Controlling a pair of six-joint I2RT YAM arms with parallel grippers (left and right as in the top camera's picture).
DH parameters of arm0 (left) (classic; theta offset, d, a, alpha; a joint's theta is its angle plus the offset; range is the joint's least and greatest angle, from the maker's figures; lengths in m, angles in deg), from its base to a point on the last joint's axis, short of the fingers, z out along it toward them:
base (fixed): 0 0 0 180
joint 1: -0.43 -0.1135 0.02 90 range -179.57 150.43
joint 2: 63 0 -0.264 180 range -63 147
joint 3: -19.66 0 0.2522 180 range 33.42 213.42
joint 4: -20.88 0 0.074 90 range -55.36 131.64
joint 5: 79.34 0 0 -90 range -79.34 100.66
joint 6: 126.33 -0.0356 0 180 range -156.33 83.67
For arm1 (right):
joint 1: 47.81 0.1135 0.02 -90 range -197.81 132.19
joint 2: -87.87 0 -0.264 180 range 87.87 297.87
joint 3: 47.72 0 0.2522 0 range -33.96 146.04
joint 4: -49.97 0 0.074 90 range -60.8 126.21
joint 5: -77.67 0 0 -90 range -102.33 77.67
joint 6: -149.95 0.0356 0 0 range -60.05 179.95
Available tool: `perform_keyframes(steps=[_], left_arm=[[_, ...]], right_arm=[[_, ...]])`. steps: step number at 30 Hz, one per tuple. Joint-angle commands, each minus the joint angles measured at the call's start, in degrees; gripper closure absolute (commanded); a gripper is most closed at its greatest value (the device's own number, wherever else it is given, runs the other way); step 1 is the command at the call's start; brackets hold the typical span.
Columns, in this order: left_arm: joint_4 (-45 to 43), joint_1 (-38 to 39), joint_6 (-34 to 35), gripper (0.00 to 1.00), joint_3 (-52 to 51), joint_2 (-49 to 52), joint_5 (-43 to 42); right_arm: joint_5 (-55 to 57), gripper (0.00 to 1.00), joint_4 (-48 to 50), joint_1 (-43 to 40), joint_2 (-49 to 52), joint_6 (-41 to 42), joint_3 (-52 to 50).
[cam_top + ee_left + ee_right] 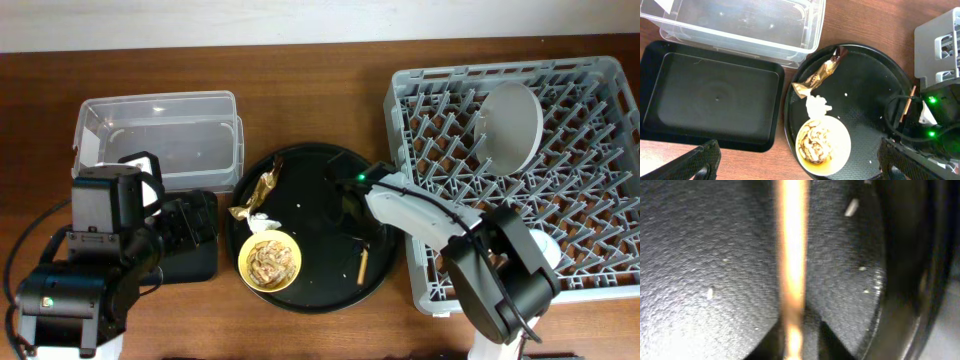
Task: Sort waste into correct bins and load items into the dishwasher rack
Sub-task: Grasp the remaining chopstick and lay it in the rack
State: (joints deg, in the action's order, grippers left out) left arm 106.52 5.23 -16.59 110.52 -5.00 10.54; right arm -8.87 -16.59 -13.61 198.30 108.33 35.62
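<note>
On the large round black tray (320, 170) lie a gold foil wrapper (262, 190), a white tissue (258, 219) and a yellow bowl (270, 263) of brownish food scraps (815, 142). The clear tub (160, 130) stands at the far left, with the shallow black tray (710, 95) in front of it. My left gripper (802, 161) hangs open above the bowl's near edge. My right gripper (797, 342) is down on the round tray's right side, shut on a wooden stick (792, 255), whose end shows in the overhead view (363, 262). A pale plate (510, 128) stands in the grey rack (590, 200). The pink and blue cups are not in view.
The round tray's raised rim (900, 280) is just right of the right gripper. A pale round thing (546, 245) sits in the rack, half hidden by the right arm. The left arm's base covers part of the black tray in the overhead view.
</note>
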Motion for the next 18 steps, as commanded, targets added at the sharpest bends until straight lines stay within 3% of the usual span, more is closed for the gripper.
perform_keyframes(steps=[1, 7, 9, 13, 18], left_arm=[[0.0, -0.3, 0.3, 0.0, 0.5, -0.2, 0.6], [0.0, -0.3, 0.3, 0.01, 0.5, -0.2, 0.6], [0.0, -0.3, 0.3, 0.0, 0.5, -0.2, 0.6], [0.0, -0.3, 0.3, 0.01, 0.5, -0.2, 0.6], [0.0, -0.3, 0.3, 0.0, 0.5, -0.2, 0.6]], right_arm=[[1.5, 0.96, -2.3, -0.2, -3.8, -6.4, 2.4], [5.3, 0.96, -3.0, -0.9, -26.8, -23.3, 8.5], [7.5, 0.96, -4.9, -6.7, -30.4, -27.1, 8.5], [3.4, 0.96, -5.4, -17.5, -26.5, -39.2, 8.3], [1.4, 0.96, -6.4, -19.3, -15.8, -39.2, 8.1]])
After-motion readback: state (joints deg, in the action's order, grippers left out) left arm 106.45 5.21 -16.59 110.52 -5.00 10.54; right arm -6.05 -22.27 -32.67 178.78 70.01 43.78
